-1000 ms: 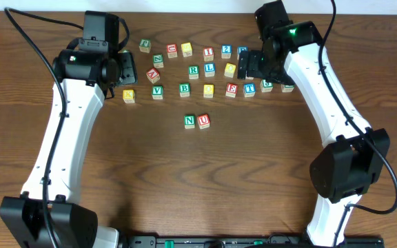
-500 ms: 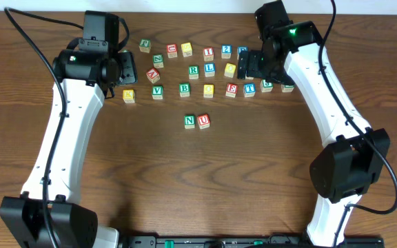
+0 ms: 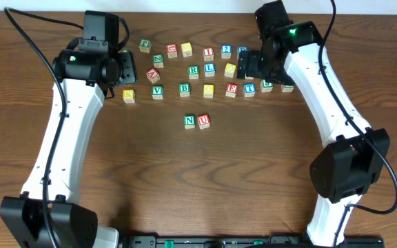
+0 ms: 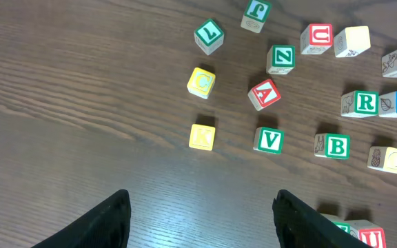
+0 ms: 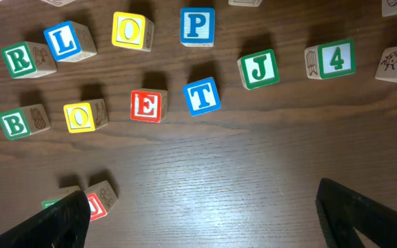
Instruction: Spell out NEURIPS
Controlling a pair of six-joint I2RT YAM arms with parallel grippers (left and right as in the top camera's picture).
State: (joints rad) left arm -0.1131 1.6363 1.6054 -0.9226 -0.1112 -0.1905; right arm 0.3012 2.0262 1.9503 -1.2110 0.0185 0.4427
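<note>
Two grippers over a dark wood table (image 3: 253, 179): left gripper (image 4: 205, 224) parted and empty, right gripper (image 5: 209, 220) spread wide and empty. Below the scattered rows, green N (image 3: 189, 121) and red U (image 3: 204, 121) touching side by side. Among the rows, red E (image 5: 147, 105), green R (image 5: 19, 60), blue P (image 5: 197, 26), red I (image 3: 207, 52). Nothing moved since a second ago.

The overhead view looks straight down from high up and takes in the whole desk (image 3: 205, 172), with the green B cube (image 3: 184, 89) small, above centre. Each wrist view looks down from much nearer, its own jaws dark at the bottom edge. The left one covers the cubes left of the B cube, the right one those to its right. Both wrist views share the B cube itself.
</note>
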